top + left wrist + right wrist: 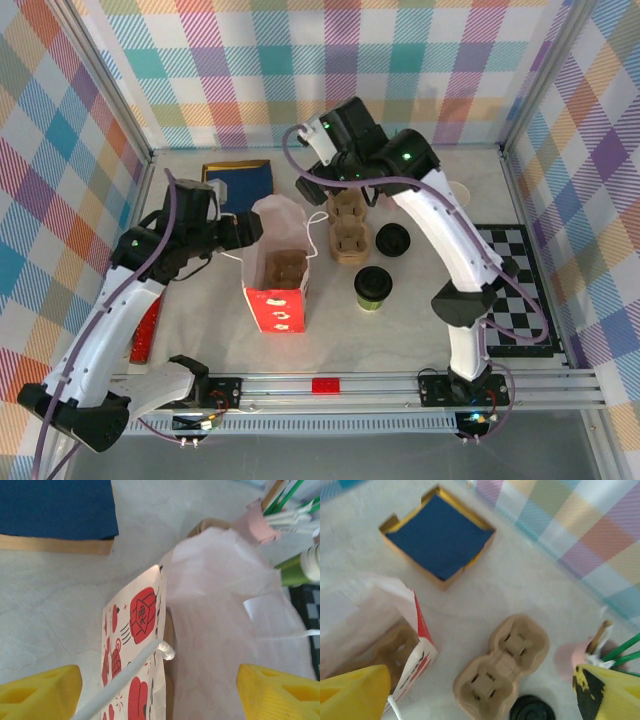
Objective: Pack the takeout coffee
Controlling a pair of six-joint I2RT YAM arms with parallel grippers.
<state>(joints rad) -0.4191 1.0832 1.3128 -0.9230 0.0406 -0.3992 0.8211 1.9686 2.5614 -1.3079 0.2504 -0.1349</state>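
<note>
Olive paper cup [372,289], black-lidded, stands right of frame centre, apart from the bag [277,305]. Probably light, thin-walled, crushable, spillable: pinch the body below its top, gently. Left claw [160,692] and right claw [480,695] gape, empty.

Loose black lid [393,239] lies just beside the cardboard carrier [350,240].

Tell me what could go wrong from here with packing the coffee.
1. The left gripper is open at the rim of the red bag, with the white handle cord between its fingers; pulling away could snag it and tip the bag.
2. The takeout coffee stands close to the loose black lid and the cardboard carrier; the open right gripper might knock them when reaching.
</note>
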